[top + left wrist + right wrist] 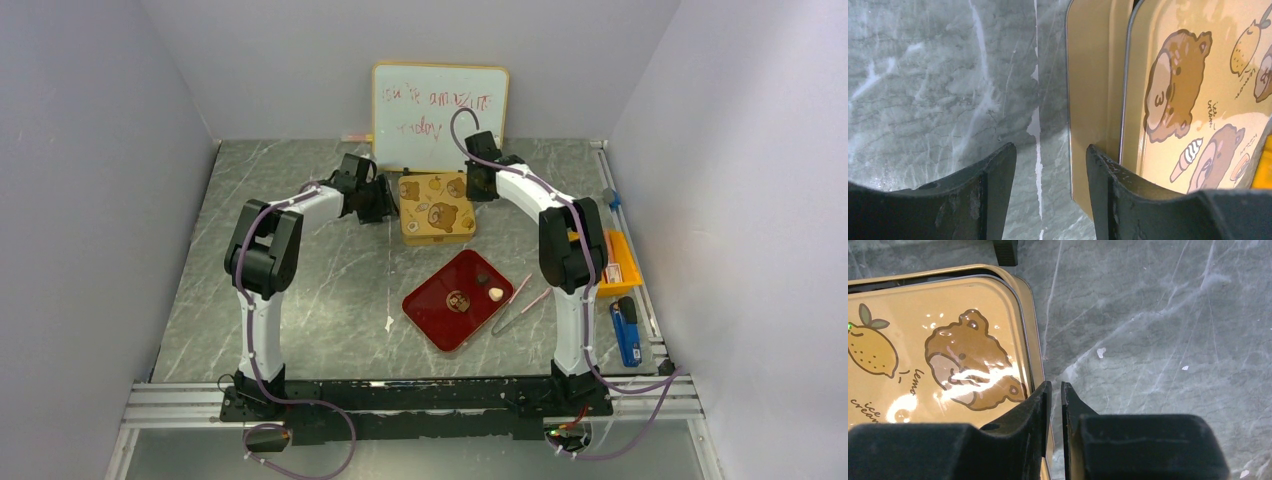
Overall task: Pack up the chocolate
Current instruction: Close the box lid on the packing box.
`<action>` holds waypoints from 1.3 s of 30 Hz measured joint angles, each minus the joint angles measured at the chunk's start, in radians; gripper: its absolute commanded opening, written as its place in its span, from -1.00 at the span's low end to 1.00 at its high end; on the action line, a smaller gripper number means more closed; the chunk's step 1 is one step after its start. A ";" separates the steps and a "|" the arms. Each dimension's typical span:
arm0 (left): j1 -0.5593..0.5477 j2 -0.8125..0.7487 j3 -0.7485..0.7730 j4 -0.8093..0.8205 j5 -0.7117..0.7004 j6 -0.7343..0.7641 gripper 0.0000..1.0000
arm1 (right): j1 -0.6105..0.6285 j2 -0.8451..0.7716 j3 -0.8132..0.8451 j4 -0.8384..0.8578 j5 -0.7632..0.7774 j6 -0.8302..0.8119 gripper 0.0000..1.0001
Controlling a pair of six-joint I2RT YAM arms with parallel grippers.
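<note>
Chocolate pieces [459, 299] lie on a red tray [430, 318] in the middle of the counter [300, 290], two small lumps of which only the rough shape can be made out. Just beyond the tray, towards the far side, stands a yellow tin [437, 208] with bears and lemons printed on its lid [938, 350]; the lid is on, so whether any chocolate is inside cannot be told.

Both arms flank the tin, probably to work its lid. The left end effector [1050, 165] sits at the tin's left edge, fingers apart, one finger beside the tin's wall. The right end effector [1054, 400] is at the right edge, fingers nearly together, with nothing between them.

Pink tongs [520, 300] lie right of the tray.
</note>
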 measured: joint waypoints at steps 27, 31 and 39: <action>0.052 0.010 0.031 -0.020 -0.031 0.023 0.17 | 0.059 0.000 -0.019 -0.006 0.018 -0.004 -0.63; 0.061 -0.007 0.031 -0.024 -0.036 0.035 0.17 | 0.067 0.000 -0.023 -0.007 0.010 -0.004 -0.62; 0.065 -0.076 0.031 -0.058 -0.064 0.065 0.16 | 0.070 0.000 -0.023 -0.007 0.010 -0.001 -0.61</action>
